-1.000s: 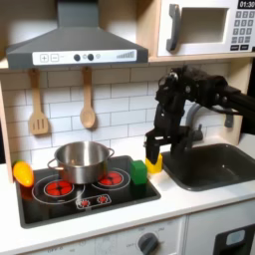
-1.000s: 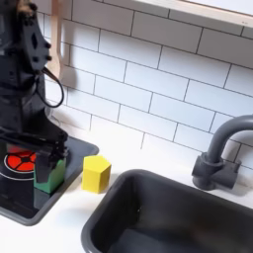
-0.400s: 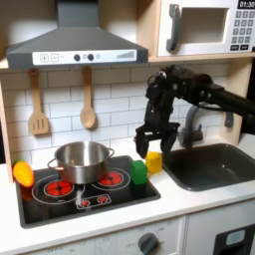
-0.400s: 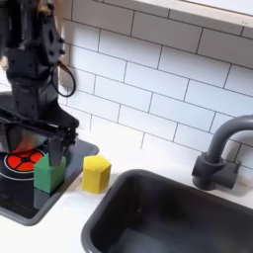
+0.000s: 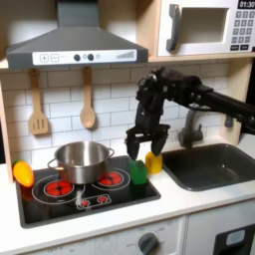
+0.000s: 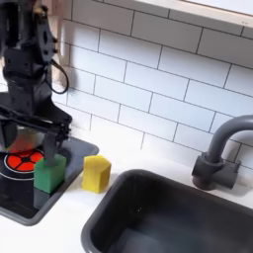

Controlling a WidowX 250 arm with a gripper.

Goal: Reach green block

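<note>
The gripper (image 5: 144, 146) (image 6: 37, 136) hung with jaws spread wide, grasping nothing — directly above the green block (image 5: 138, 172) (image 6: 48, 173), not touching it. The block stood upright on the stove's (image 5: 60, 204) right edge (near the sink (image 5: 216, 165)), the yellow block (image 6: 96, 173) just beside it — the steel pot (image 5: 82, 160) sat further along.

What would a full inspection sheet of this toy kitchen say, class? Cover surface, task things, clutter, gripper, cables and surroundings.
Surface: black toy stove top set in a white counter.
Job's things: green block upright on the stove's right edge in the first exterior view.
Clutter: steel pot, yellow block, yellow-orange piece.
Gripper: gripper open, above the green block, apart from it.
Cables: black cable on the arm.
Surroundings: sink, faucet, tiled wall, hanging wooden utensils, microwave.
</note>
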